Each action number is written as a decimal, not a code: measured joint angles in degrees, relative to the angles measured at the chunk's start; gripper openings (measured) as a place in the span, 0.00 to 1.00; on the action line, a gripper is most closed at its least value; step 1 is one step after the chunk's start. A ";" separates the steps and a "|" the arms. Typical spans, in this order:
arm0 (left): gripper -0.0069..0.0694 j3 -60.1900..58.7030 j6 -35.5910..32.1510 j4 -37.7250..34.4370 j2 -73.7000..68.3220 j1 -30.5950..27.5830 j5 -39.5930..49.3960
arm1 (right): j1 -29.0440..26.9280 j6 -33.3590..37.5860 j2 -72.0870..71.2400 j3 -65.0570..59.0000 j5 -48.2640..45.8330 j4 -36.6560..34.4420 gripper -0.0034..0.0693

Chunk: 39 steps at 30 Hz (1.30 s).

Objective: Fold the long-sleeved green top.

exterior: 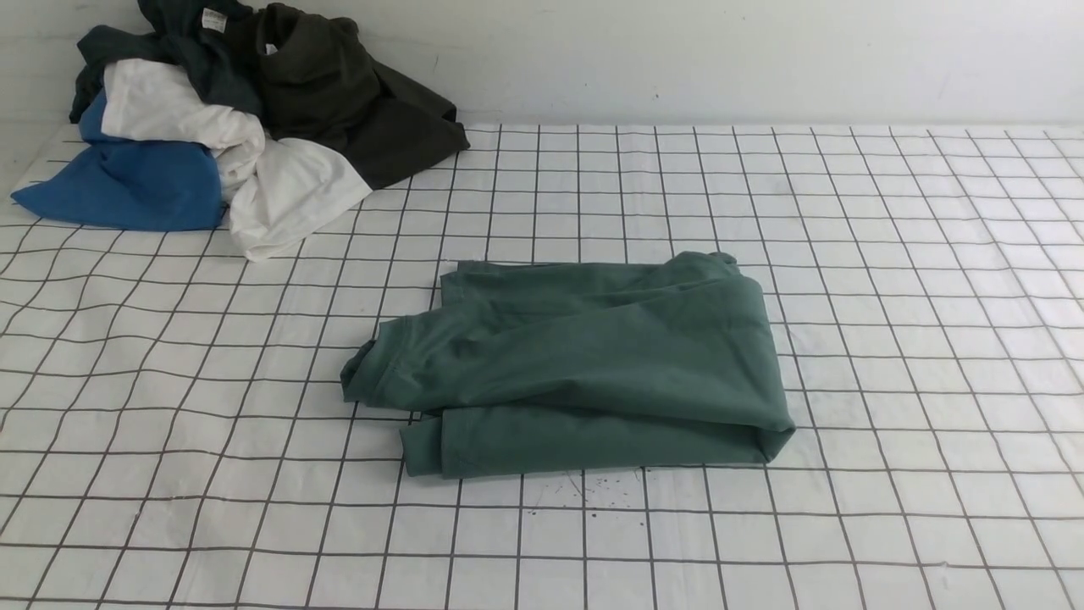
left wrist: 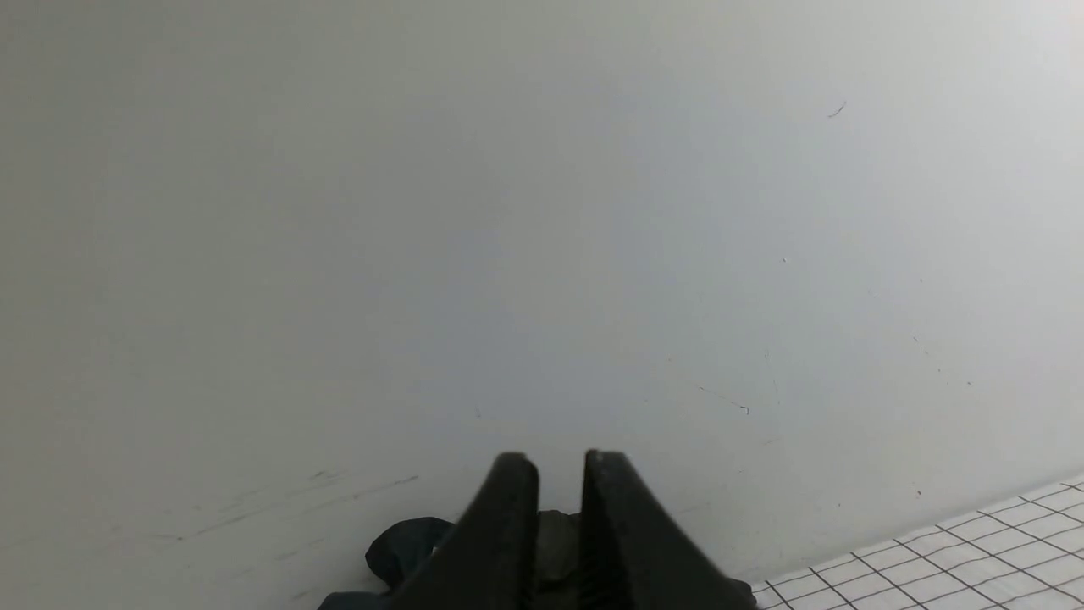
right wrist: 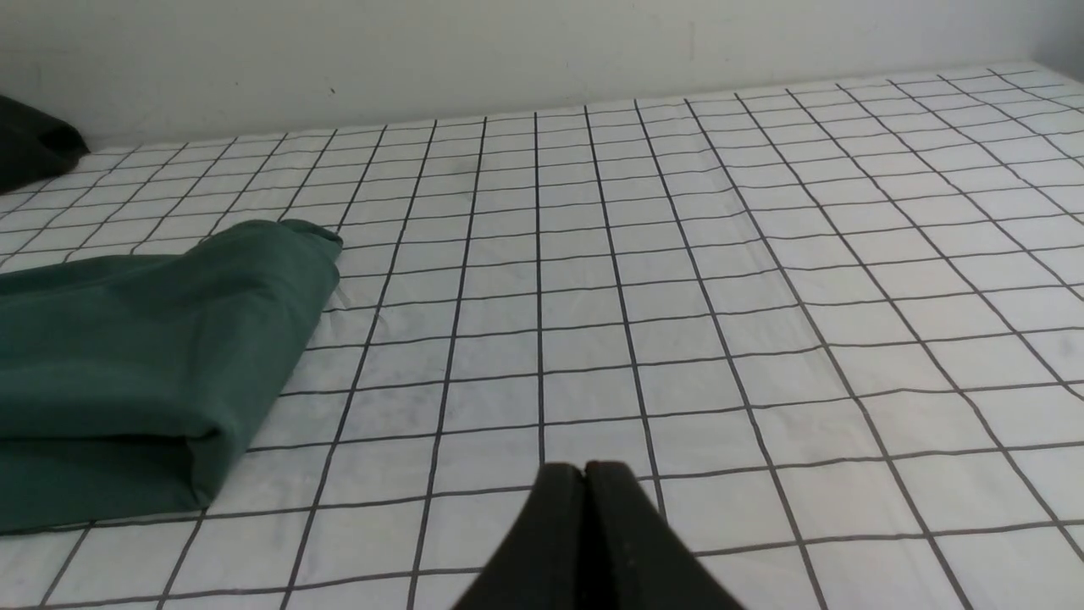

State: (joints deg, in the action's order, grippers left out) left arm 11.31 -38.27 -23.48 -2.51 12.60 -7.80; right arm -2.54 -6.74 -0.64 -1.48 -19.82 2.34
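From the front I see the soft sage-green long-sleeved cotton top (exterior: 576, 373) lying folded into a thick bundle in the middle of my white checked worktop (exterior: 889, 339), well apart from the heap of blue, white and dark clothes (exterior: 220, 119), so I think the folding is about done. My left tool (left wrist: 559, 483) is held up facing the wall, a narrow gap between its tips, holding nothing. My right tool (right wrist: 584, 474) is pressed together and empty, over the worktop near the top's folded edge.

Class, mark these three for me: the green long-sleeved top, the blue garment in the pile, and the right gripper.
green long-sleeved top (exterior: 584, 373): front view, middle of the folded bundle.
blue garment (exterior: 127, 186): front view, its broad front fold.
right gripper (right wrist: 584, 474): right wrist view, where the shut fingertips meet.
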 joint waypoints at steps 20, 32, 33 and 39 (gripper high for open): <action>0.18 -12.82 11.38 1.25 3.19 -8.96 19.56 | -0.19 0.05 0.00 0.00 -0.29 0.14 0.03; 0.18 -12.76 25.80 14.38 3.19 -9.07 30.00 | -0.19 0.05 0.00 0.00 -0.29 0.12 0.03; 0.18 -12.76 25.80 14.58 3.19 -9.07 30.00 | -0.19 0.05 0.00 0.00 -0.29 0.12 0.03; 0.18 -12.76 26.31 16.08 3.19 -9.07 29.94 | -0.19 0.05 0.00 0.00 -0.29 0.12 0.03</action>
State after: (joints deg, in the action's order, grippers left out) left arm -1.45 -11.96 -7.40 0.68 3.54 22.14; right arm -2.72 -6.69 -0.64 -1.48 -20.11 2.46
